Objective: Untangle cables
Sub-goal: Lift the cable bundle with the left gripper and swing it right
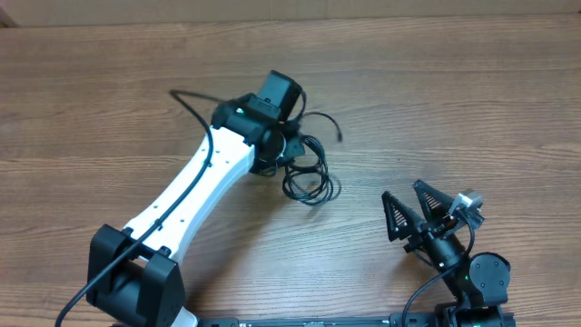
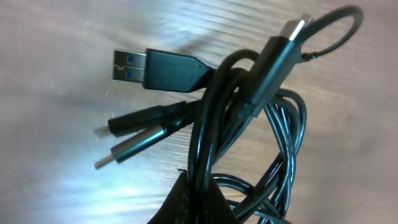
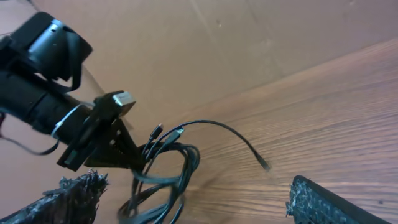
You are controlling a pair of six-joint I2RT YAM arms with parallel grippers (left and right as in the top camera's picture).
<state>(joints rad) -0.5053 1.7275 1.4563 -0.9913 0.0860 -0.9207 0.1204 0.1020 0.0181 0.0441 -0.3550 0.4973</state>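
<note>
Tangle of thin black plug-ended cables [image 1: 309, 177] hangs pinched in left claw [image 1: 292, 150] over brown wooden desk [image 1: 472, 100], likely for sorting; right claw [image 1: 413, 211] gapes empty

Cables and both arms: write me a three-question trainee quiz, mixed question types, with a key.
1. True or false: the right gripper is shut on the cables.
2. In the left wrist view, the insert inside the wide USB plug is: A) red, B) blue, C) yellow.
3. Fill in: the ___ arm is stretched out to the cables.

Key
1. False: its fingers stand open, well apart from the cables.
2. B.
3. Left: the left arm reaches across the table to them.
</note>
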